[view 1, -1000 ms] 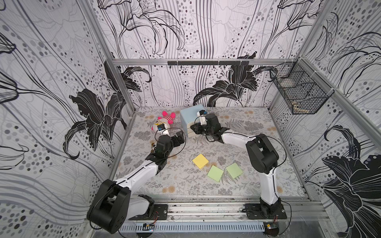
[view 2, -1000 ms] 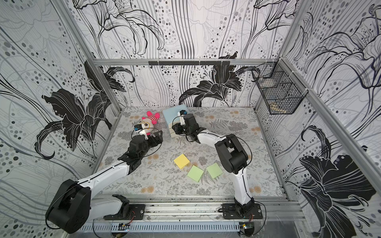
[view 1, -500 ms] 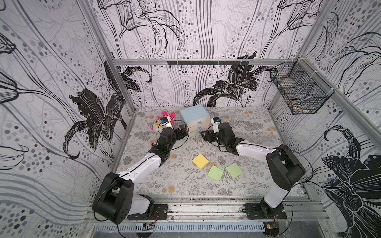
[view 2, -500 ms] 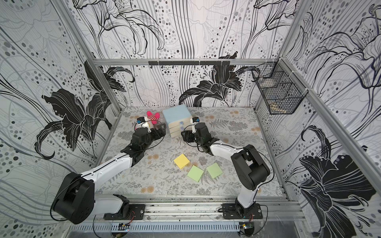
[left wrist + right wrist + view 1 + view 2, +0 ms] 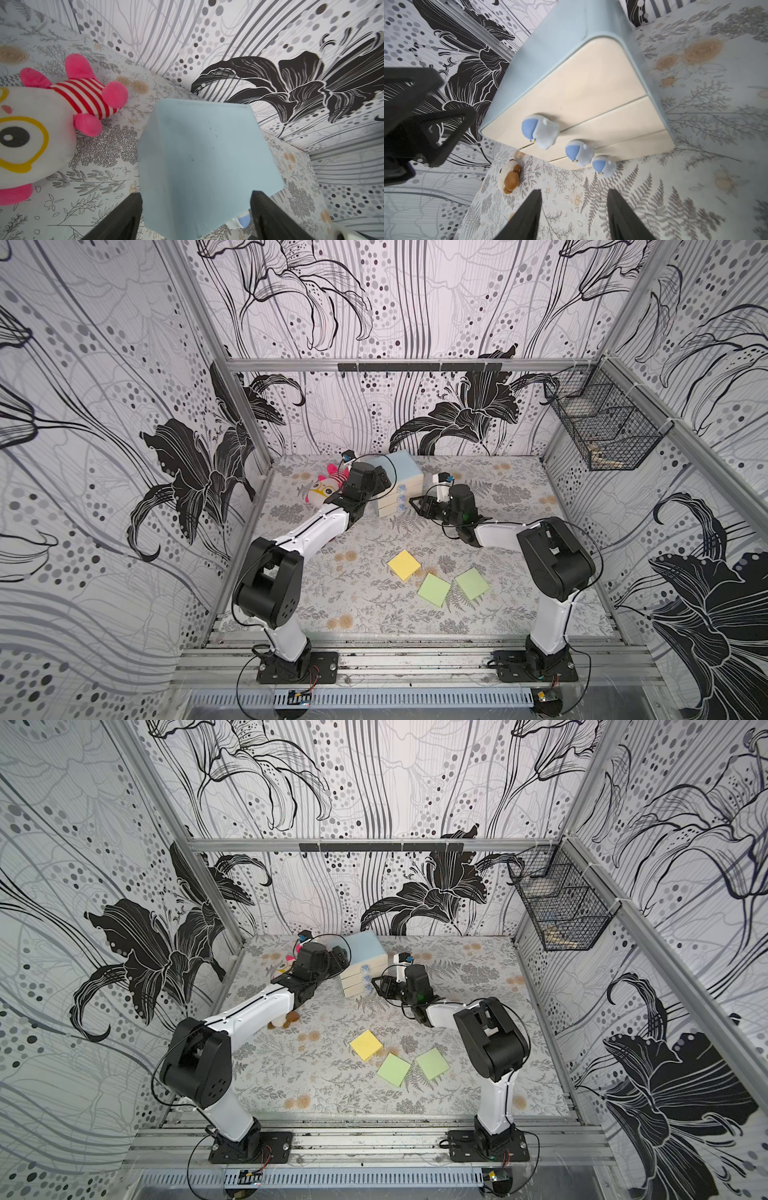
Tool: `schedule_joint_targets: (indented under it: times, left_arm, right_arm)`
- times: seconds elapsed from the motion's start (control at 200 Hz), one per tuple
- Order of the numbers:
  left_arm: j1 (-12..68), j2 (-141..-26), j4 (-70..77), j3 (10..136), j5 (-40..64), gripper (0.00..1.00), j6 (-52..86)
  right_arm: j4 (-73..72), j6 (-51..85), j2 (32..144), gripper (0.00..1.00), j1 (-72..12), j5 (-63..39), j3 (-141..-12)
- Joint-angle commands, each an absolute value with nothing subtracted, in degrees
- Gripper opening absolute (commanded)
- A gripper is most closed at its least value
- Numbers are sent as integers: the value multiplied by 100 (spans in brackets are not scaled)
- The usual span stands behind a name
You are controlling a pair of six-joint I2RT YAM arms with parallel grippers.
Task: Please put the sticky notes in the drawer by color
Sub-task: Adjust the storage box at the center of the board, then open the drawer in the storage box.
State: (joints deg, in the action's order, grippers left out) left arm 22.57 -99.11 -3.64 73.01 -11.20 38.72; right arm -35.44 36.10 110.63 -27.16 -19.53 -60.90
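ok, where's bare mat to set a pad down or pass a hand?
Free: back-right mat between drawer and the wall under the wire basket; front-left mat between left arm and yellow note; strip between green notes and front rail. Crowded: around the drawer, with left fingers, right fingers and plush toy close in.

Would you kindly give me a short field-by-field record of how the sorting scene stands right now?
drawer chest: at the back of the table, all three drawers shut
sticky notes: yellow pad and two green pads loose on the table; no pink one in view
left end effector: open, straddling the chest's blue body; contact unclear
right end effector: open, empty, facing the knobs
other: plush toy beside the chest
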Motion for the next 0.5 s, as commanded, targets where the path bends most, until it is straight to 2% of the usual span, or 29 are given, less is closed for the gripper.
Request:
schedule_joint_targets:
  times: [0.0, 0.16, 0.491]
  left_arm:
    - [2243, -10140, -734, 7580, -1292, 85, 3975]
    - [2154, -10436, -749, 7759, -1178, 81, 4056]
    - [2127, -10633, -740, 7735, -1026, 64, 4041]
  right_arm:
    - [-3742, 3770, 11335, 56, -2781, -2249, -6465]
    - [-3617, 3812, 11682, 56, -2860, -2285, -6827]
    - [-3386, 3912, 12209, 54, -2883, -2189, -7373]
